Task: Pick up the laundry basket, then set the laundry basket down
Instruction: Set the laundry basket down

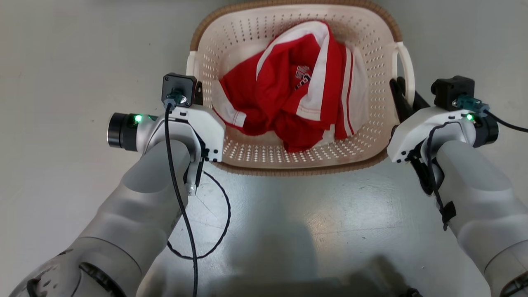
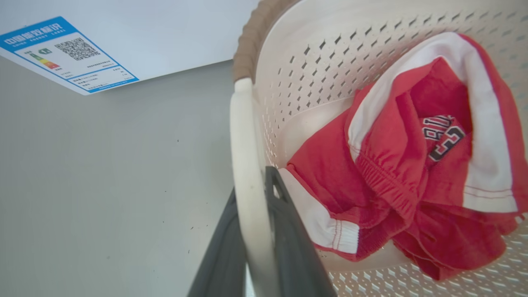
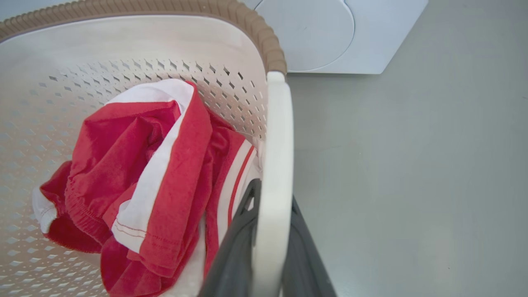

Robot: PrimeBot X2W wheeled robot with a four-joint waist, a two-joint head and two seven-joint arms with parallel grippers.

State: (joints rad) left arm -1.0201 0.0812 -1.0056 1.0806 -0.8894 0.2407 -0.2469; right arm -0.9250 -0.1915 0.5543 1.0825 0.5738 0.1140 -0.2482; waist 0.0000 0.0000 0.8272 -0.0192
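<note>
1. Holds the laundry basket (image 1: pixel 297 170) between both tools, straight ahead of the body, over the grey floor (image 1: pixel 288 222).
2. Clenches the left tool (image 2: pixel 251 181) on the left loop handle (image 2: pixel 243 136): one dark finger passes between the white bar and the perforated wall, the other lies on the bar's outer side.
3. Clenches the right tool (image 3: pixel 274 194) on the right loop handle (image 3: pixel 279 136) the same way, a finger on either side of the bar.
4. In the head view, shows the left tool (image 1: pixel 199 93) touching the basket's left flank and the right tool (image 1: pixel 406 97) touching its right flank, with the brown rim's near edge closest to the body.
5. Carries a crumpled red and white garment (image 1: pixel 288 95) inside, lying on the basket's bottom and against its right wall.
6. Faces a white washing machine (image 3: pixel 330 37) just beyond the far rim, with a blue-edged energy label (image 2: pixel 66 53) on its panel.
7. Cannot tell whether the basket rests on the floor or hangs clear of it.
</note>
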